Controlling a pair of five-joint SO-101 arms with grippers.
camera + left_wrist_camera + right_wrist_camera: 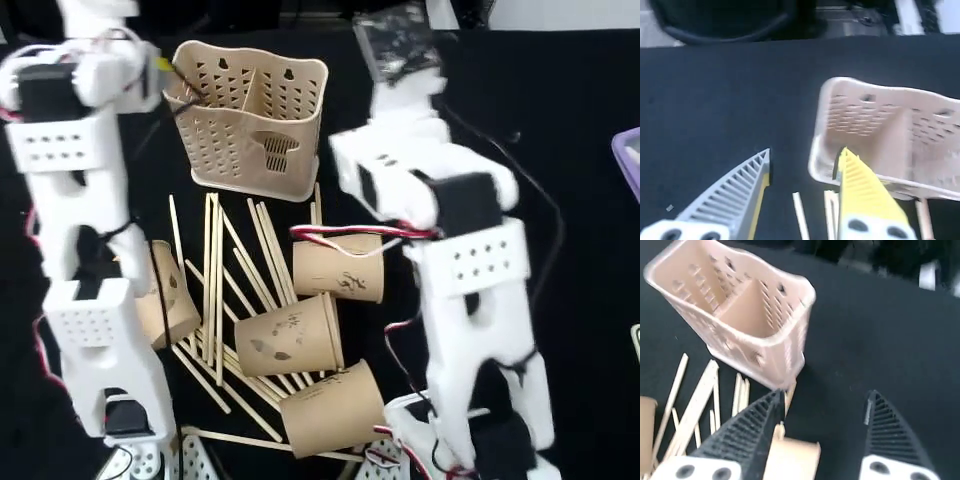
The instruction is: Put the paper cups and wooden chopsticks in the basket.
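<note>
Beside basket (235, 145): 4 cups (295, 337), chopsticks (214, 265), prob. all.

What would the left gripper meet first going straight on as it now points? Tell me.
Probably the basket: the left gripper is open, its yellow finger lined up with the basket's near corner, its grey finger with bare black table. Depth is unclear.

A black cloth (580, 100) lay spread across the whole scene. At the frame's right side in the high view sat 1 purple-rimmed object (628, 155), mostly cut off, and nearer along that side 1 small pale item (636, 342), too little shown to identify. In the left wrist view 1 tiny grey scrap (669, 208) lay on the cloth, and a dark rounded shape (725, 20) stood beyond the cloth's far edge.
</note>
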